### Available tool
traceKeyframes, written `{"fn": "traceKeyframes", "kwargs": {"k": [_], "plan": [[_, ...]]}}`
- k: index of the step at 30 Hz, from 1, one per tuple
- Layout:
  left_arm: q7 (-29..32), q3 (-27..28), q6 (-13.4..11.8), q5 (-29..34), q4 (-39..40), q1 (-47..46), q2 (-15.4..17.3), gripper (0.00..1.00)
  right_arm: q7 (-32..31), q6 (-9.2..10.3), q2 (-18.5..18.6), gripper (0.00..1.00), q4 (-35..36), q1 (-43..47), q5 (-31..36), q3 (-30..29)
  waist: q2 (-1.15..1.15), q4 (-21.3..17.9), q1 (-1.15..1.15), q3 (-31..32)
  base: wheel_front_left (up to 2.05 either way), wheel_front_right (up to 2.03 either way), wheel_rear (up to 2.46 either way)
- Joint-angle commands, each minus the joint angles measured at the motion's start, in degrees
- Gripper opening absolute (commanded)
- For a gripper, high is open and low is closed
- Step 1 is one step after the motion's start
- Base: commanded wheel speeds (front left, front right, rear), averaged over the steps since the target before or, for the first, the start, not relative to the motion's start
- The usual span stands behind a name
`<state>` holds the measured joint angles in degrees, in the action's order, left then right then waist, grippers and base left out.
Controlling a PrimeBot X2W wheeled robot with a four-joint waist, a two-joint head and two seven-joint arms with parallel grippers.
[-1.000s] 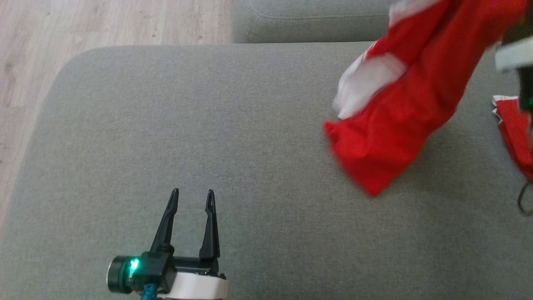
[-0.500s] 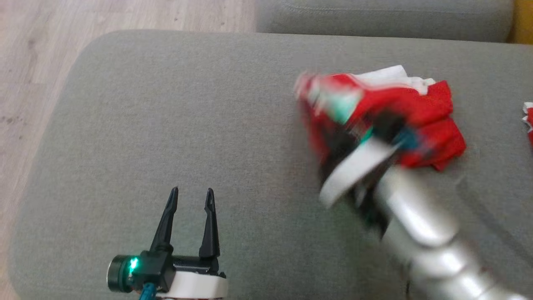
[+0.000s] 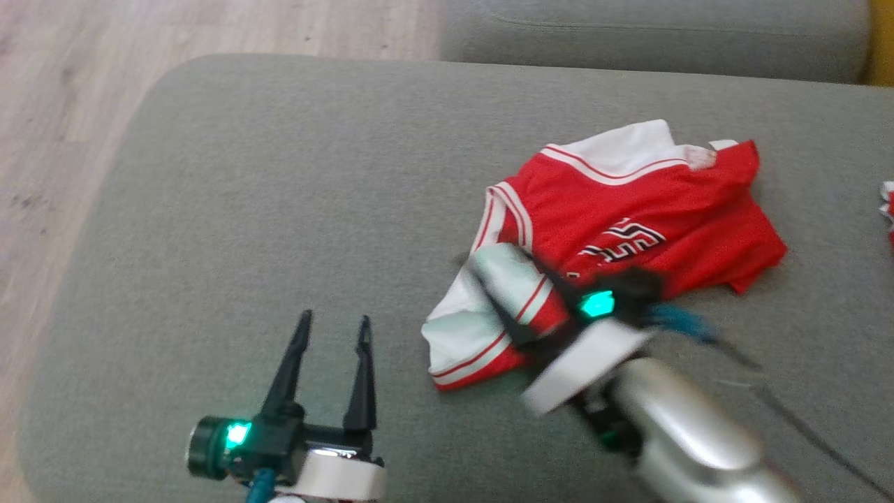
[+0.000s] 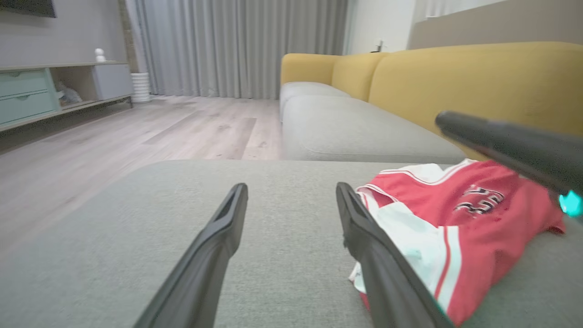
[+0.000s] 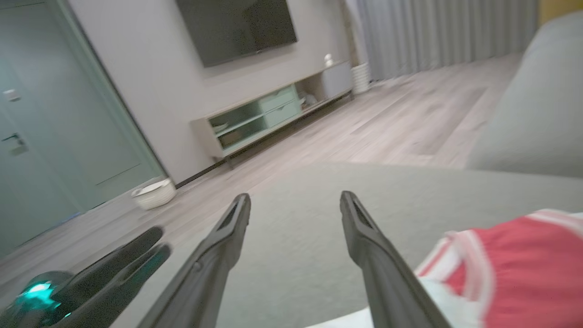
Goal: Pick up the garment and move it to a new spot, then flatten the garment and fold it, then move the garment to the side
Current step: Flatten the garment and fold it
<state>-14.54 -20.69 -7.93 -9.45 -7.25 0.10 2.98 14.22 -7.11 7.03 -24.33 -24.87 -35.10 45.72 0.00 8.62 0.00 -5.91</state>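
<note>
The garment [image 3: 628,209] is a red jersey with white trim and a dark chest print. It lies rumpled on the grey cushion [image 3: 279,175], right of centre. My right gripper [image 3: 492,276] hovers over its white near-left corner, blurred. In the right wrist view the right gripper [image 5: 296,197] is open with nothing between its fingers, and the garment [image 5: 524,255] lies below and to the right. My left gripper [image 3: 334,318] stands open over bare cushion at the lower left. From the left wrist, the left gripper [image 4: 291,189] has the garment [image 4: 478,218] just to its right.
A second red and white piece [image 3: 888,209] pokes in at the right edge. Wooden floor [image 3: 56,105] borders the cushion's left side. Another grey seat [image 3: 628,35] lies behind, with a yellow sofa back [image 4: 455,77]. A white bowl [image 5: 155,193] sits on the floor.
The right gripper swung the hanging garment down onto the cushion, then opened and let it go. The garment now lies spread and rumpled. The head camera shifted slightly.
</note>
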Motion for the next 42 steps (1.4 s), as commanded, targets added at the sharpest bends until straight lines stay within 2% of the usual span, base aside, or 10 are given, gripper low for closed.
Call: {"fn": "traceKeyframes", "kwargs": {"k": [1,4,9,15,24,31,32,34,38,42], "plan": [[-0.46,0.83,0.7,1.31,0.97,-2.86,-0.1,1.0,0.75,-0.37,1.51,1.0,3.12,2.49,2.26,-3.64,0.0,-1.44,0.0,0.14,0.0,0.0,0.0],[-0.46,-0.73,2.74,4.15,-3.85,-4.39,-0.05,1.0,0.76,-0.37,3.78,1.0,8.18,9.47,7.46,-15.07,0.0,-4.86,0.0,0.34,0.0,0.0,0.0],[-0.46,-2.74,4.41,7.47,-10.21,-8.38,0.48,1.0,0.77,-0.37,4.47,1.0,10.91,14.62,10.89,-21.76,0.0,-8.72,0.0,-0.37,0.0,0.0,0.0],[-0.46,-4.38,5.69,9.53,-14.69,-12.99,1.1,1.0,0.77,-0.37,3.05,1.0,11.93,16.25,12.11,-24.46,0.0,-11.18,0.0,-1.86,0.0,0.0,0.0],[-0.46,-4.75,6.22,9.81,-28.4,-20.47,1.43,1.0,0.77,-0.37,2.09,1.0,11.86,16.01,13.38,-24.8,0.0,-14.1,0.0,-3.8,0.0,0.0,0.0],[-0.46,-4.86,5.98,9.03,-31.48,-22.5,1.24,1.0,0.77,-0.37,2.03,1.0,12.05,15.94,13.45,-25.62,0.0,-14.54,0.0,-4.3,0.0,0.0,0.0],[-0.46,-4.85,5.95,8.87,-31.74,-22.62,1.21,0.75,0.77,-0.37,1.99,1.0,12.11,15.98,13.47,-25.75,0.0,-14.49,0.0,-4.32,0.0,0.0,0.0],[-0.46,-4.94,6.04,8.59,-32.19,-22.89,1.16,0.03,0.77,-0.37,1.89,1.0,12.2,16.07,13.57,-25.88,0.0,-14.33,0.0,-4.38,0.0,0.0,0.0],[-0.46,-4.77,5.87,7.89,-31.11,-23.21,1.05,0.0,0.77,-0.37,1.91,1.0,12.41,16.33,13.72,-26.27,0.0,-13.57,0.0,-4.37,0.0,0.0,0.0],[-0.46,-3.37,4.55,6.99,-26.0,-22.15,1.5,0.0,0.77,-0.37,1.98,1.0,12.43,17.12,13.88,-27.42,0.0,-12.03,0.0,-3.8,0.0,0.0,0.0]]}}
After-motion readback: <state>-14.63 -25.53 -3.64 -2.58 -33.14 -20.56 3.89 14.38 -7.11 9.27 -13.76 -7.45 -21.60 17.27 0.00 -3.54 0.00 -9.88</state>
